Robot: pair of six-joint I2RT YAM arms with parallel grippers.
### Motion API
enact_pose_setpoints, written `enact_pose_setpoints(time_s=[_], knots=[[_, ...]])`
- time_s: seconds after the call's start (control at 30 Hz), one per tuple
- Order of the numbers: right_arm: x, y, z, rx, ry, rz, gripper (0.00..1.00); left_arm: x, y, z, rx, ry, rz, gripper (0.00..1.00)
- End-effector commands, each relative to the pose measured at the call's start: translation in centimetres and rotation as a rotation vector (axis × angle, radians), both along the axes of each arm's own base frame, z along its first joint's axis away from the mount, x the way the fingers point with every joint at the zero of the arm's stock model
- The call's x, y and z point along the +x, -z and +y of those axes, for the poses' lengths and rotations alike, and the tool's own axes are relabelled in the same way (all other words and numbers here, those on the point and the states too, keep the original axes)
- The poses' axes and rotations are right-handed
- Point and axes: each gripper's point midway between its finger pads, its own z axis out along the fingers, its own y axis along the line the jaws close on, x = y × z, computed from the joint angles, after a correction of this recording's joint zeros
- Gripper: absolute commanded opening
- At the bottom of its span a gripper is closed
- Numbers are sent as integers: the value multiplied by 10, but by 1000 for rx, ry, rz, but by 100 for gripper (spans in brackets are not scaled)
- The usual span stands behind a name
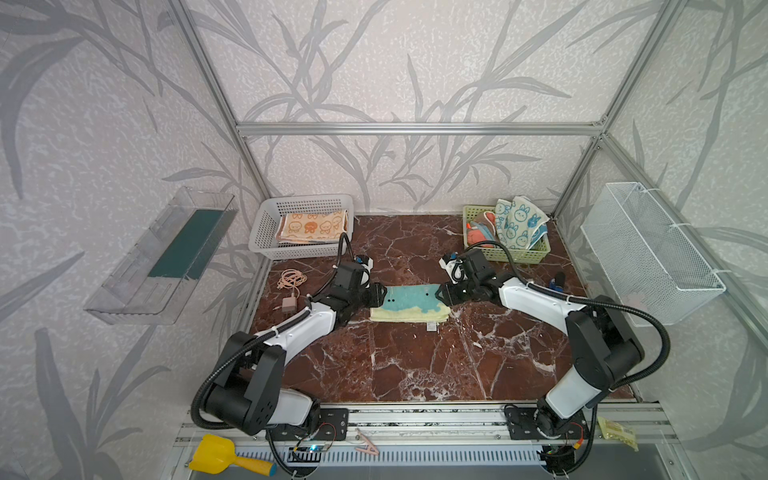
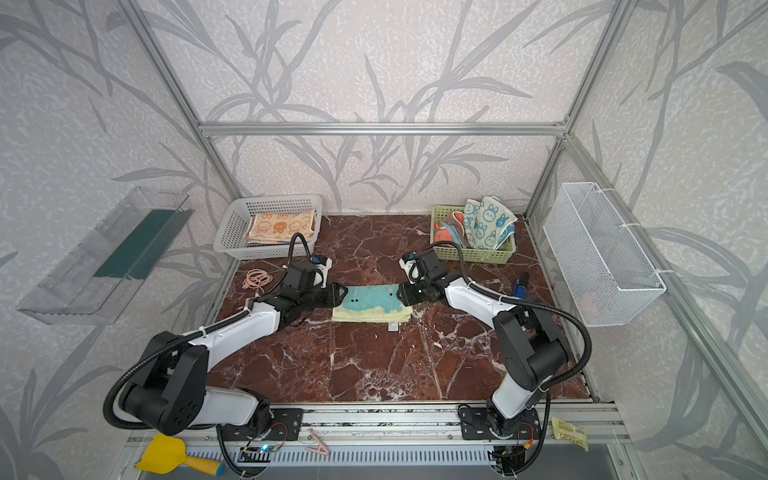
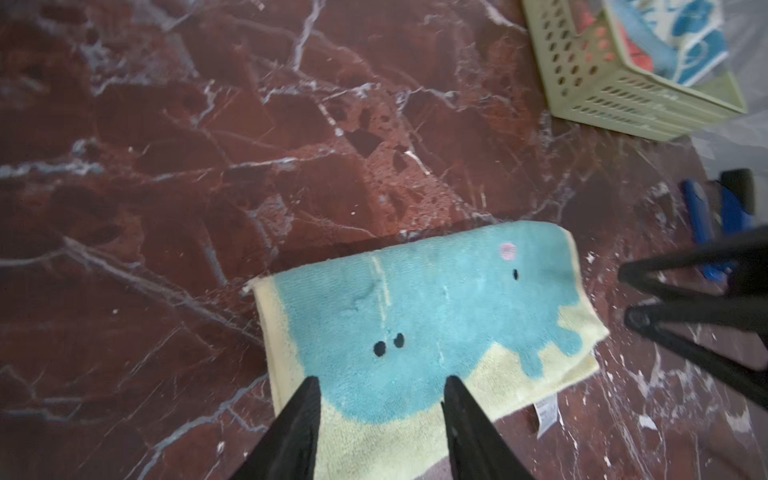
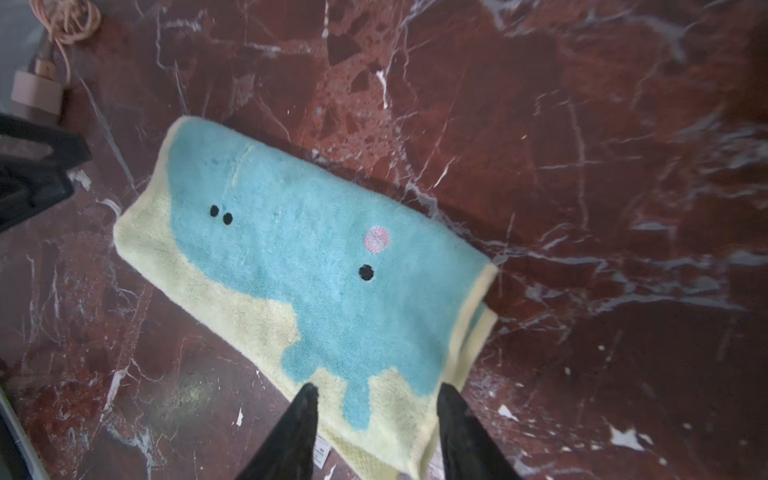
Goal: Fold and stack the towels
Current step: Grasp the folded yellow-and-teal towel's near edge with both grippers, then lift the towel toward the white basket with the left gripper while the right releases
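Towel (image 1: 409, 302) lies folded mid-frame, and I see left gripper (image 3: 381, 380) and right gripper (image 4: 378, 386) both spread apart at its ends.

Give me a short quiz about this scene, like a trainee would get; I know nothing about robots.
1. True or false: the teal towel lies folded on the marble table, between the two grippers.
2. Which holder contains the orange-patterned towel? A. white basket B. green basket C. wire basket on the wall
3. Fill in: the left gripper and right gripper both have their jaws ___.
Key: 1 true; 2 A; 3 open.
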Motion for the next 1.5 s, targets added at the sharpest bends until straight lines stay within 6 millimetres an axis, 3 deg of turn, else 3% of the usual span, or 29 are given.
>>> enact_pose_setpoints(time_s=[0.0,0.13,0.27,0.53,0.7,0.77,0.83,1.0,1.03,1.23,1.33,1.47], knots=[[-24,25,6,-109,-55,92,47,-20,28,27,66,-134,227,55],[-33,46,4,-169,-73,138,47,-25,32,35,-32,-160,297,62],[-37,57,0,-197,-71,161,46,-30,30,28,-115,-101,348,68],[-40,64,2,-198,-81,174,46,-36,47,-2,-294,1,458,67],[-40,65,4,-195,-84,175,46,-32,56,-8,-331,-8,468,67],[-39,63,4,-191,-83,167,45,-29,56,-11,-353,-8,459,62],[-37,56,5,-184,-81,147,45,-25,55,-14,-361,-4,449,50],[-25,19,0,-169,-42,27,48,-7,45,-13,-322,17,391,0],[-20,-1,-3,-153,-20,-38,50,-3,40,-12,-294,34,365,0],[-10,-59,-22,-96,74,-280,51,36,-6,2,-48,138,271,0],[-9,-69,-35,-87,127,-371,51,62,-24,12,115,192,228,0],[-11,-65,-48,-116,167,-393,52,106,-45,35,339,219,193,0]])
